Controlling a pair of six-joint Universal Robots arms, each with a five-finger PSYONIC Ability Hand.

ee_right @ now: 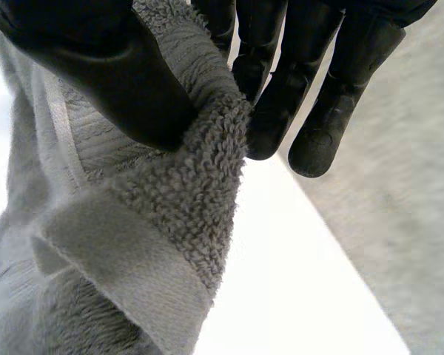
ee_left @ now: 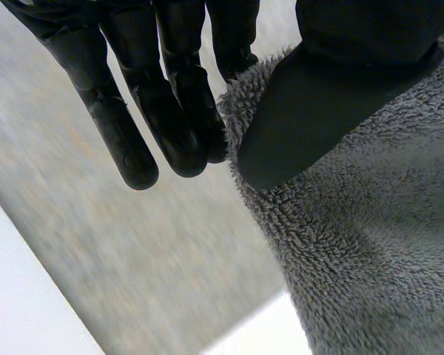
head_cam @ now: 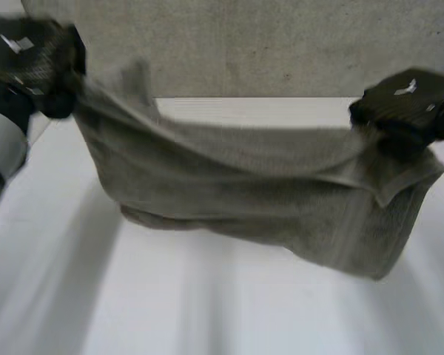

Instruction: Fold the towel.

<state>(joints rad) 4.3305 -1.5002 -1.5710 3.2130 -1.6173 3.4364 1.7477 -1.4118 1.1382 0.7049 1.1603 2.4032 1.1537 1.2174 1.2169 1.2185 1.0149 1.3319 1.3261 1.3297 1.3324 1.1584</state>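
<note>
Towel (head_cam: 266,200), grey terry, held up over the white counter (head_cam: 207,310), strung between both hands and sagging in the middle. Left hand (head_cam: 37,63) at the towel's left upper end: straight fingers (ee_left: 170,126) and thumb pinching the edge. Right hand (head_cam: 407,103) at the right upper end: thumb pressing the hemmed corner against straight fingers (ee_right: 281,103). Lowest fold near the counter; contact unclear.

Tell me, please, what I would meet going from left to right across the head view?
left hand, pinching one end of the cloth -> towel, slung between the two hands -> right hand, pinching the other end
</note>
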